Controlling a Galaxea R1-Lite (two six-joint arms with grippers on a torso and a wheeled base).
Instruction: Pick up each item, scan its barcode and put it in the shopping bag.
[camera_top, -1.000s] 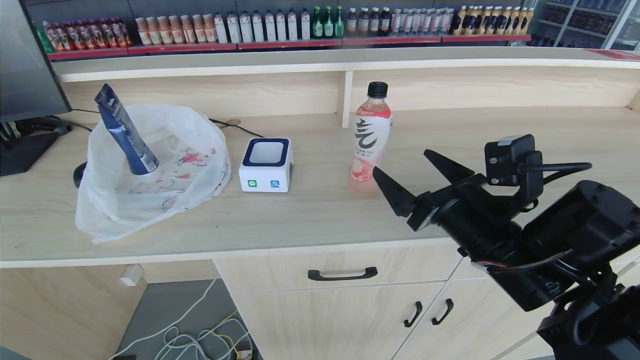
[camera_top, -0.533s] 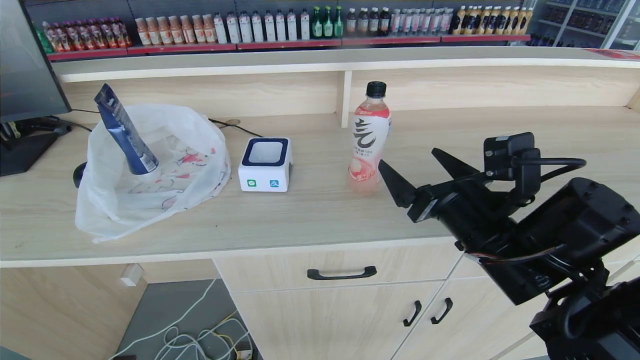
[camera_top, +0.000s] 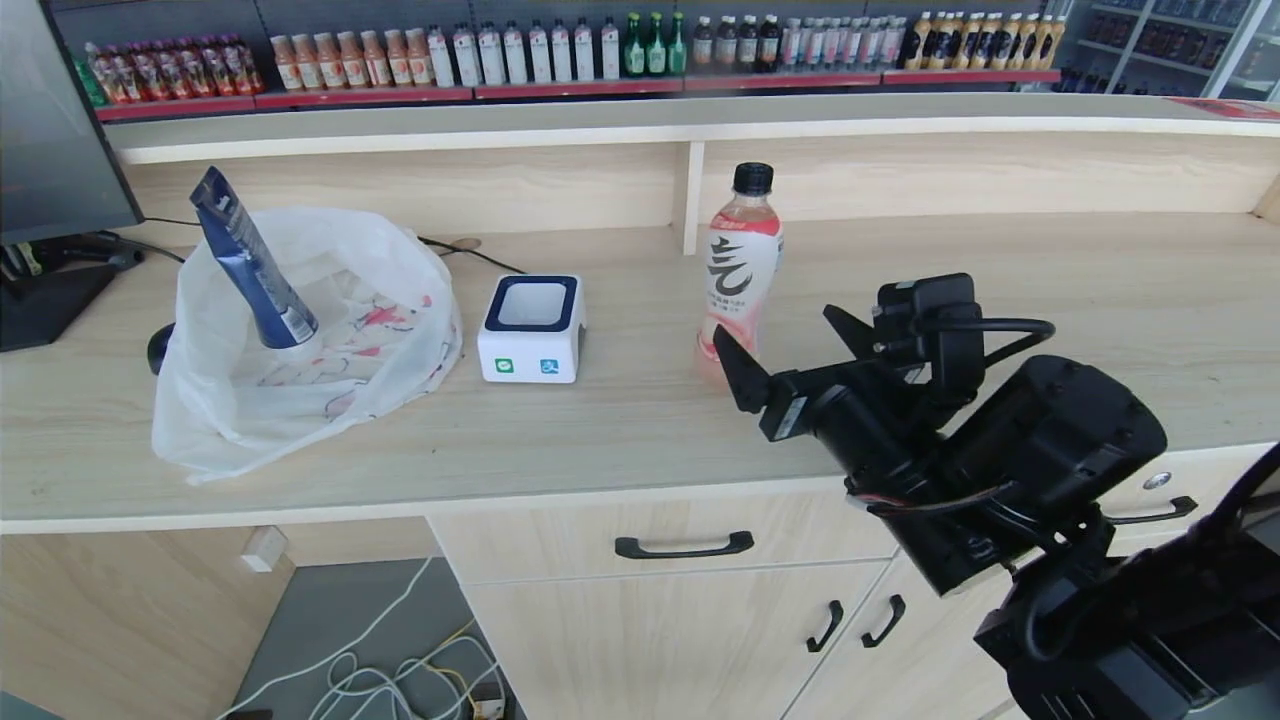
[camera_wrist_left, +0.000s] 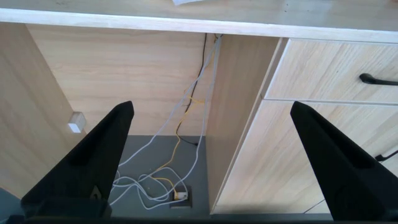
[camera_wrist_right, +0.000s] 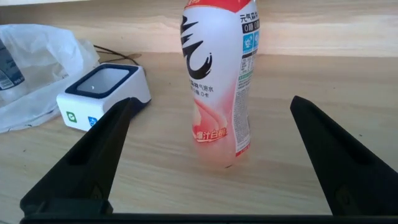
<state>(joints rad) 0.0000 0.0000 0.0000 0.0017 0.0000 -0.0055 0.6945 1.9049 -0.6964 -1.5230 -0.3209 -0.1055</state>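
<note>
Counter (camera_top: 620, 425): bottle (camera_top: 741, 280) upright, cap up

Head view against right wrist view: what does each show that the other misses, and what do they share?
Head view, not wrist: the black cap, the monitor, the drawer handle. Wrist view, not head: the label's side panel with small print. Both: the bottle upright on the counter, the scanner, the bag, and the open right tool facing the bottle.
</note>
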